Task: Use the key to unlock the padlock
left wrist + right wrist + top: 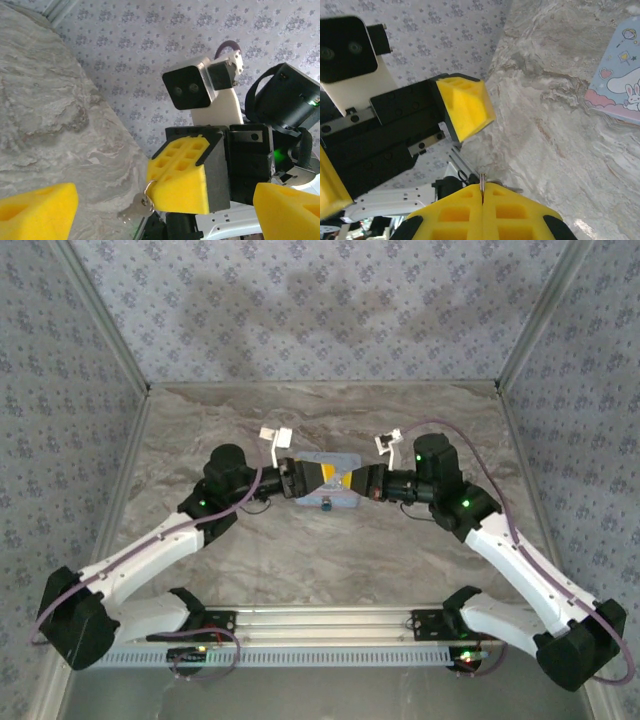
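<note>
1. The top view alone takes in the whole scene; the two arms reach inward and meet over the tin (345, 498), which lies flat on the table (300, 570) towards the far side.
2. That view also has the padlock (327, 506), a tiny dark block on the table just beside the tin's near edge; whether the two touch I cannot tell; it is below and clear of both grippers.
3. From above, the left gripper (325, 478) and right gripper (352, 481) are tip to tip, but how their jaws stand is too small to read there.
4. The left wrist view settles the left one; its yellow fingers (37, 212) stand wide apart at the frame's lower corners, holding nothing, with the right gripper's pads between them.
5. The same view shows the key (134, 211); it hangs by its ring (148, 187) from the lower corner of the right gripper's pressed-together pads.
6. The right wrist view confirms the grip; the right pads (455, 215) are closed flat against each other with a thin metal edge pinched in the seam.
7. The right wrist view shows the tin's top, pale blue with a white cartoon rabbit; nothing lies on the part seen; what is inside cannot be told.
</note>
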Action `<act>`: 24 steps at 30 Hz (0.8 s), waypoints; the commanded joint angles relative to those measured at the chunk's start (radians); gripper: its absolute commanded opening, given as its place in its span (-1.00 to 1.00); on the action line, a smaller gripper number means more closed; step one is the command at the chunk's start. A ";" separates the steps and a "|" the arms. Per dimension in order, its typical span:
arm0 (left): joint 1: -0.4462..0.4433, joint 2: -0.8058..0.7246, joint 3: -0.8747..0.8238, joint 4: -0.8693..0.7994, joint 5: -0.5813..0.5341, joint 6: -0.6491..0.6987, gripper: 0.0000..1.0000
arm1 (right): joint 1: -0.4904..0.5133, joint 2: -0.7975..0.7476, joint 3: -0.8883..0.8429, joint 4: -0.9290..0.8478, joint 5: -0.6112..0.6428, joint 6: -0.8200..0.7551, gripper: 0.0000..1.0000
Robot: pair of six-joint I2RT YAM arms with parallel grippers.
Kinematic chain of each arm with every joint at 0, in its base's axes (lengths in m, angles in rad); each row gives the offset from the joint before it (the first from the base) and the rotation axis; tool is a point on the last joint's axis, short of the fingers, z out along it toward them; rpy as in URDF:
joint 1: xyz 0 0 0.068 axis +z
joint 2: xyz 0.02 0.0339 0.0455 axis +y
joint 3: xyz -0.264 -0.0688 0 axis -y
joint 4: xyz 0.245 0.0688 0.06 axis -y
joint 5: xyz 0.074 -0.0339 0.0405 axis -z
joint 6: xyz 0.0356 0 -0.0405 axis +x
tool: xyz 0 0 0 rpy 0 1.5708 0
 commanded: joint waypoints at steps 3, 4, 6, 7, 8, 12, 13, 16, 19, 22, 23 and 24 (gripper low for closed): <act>-0.038 0.060 0.068 0.064 0.029 0.039 0.72 | -0.013 -0.022 -0.020 0.119 -0.096 0.109 -1.00; -0.047 0.072 0.070 0.077 0.032 0.036 0.68 | -0.018 -0.025 -0.025 0.136 -0.102 0.122 -1.00; -0.060 0.087 0.074 0.091 0.040 0.033 0.59 | -0.023 -0.029 -0.030 0.152 -0.106 0.136 -1.00; -0.066 0.093 0.078 0.094 0.042 0.035 0.53 | -0.025 -0.030 -0.031 0.158 -0.108 0.142 -1.00; -0.070 0.095 0.082 0.096 0.043 0.037 0.48 | -0.027 -0.031 -0.033 0.161 -0.110 0.147 -1.00; -0.076 0.099 0.091 0.098 0.050 0.042 0.15 | -0.036 -0.034 -0.041 0.184 -0.109 0.171 -1.00; -0.076 0.097 0.090 0.098 0.051 0.041 0.08 | -0.037 -0.035 -0.043 0.186 -0.107 0.178 -1.00; -0.077 0.096 0.089 0.085 0.055 0.044 -0.15 | -0.047 -0.039 -0.056 0.209 -0.108 0.200 -1.00; -0.078 0.092 0.080 0.087 0.057 0.042 -0.32 | -0.050 -0.040 -0.062 0.225 -0.111 0.216 -1.00; -0.078 0.085 0.072 0.086 0.054 0.043 -0.40 | -0.053 -0.045 -0.061 0.221 -0.107 0.216 -1.00; -0.079 0.082 0.070 0.084 0.053 0.043 -0.41 | -0.054 -0.046 -0.060 0.222 -0.106 0.218 -1.00; -0.079 0.079 0.066 0.078 0.051 0.045 -0.40 | -0.057 -0.046 -0.061 0.222 -0.106 0.219 -1.00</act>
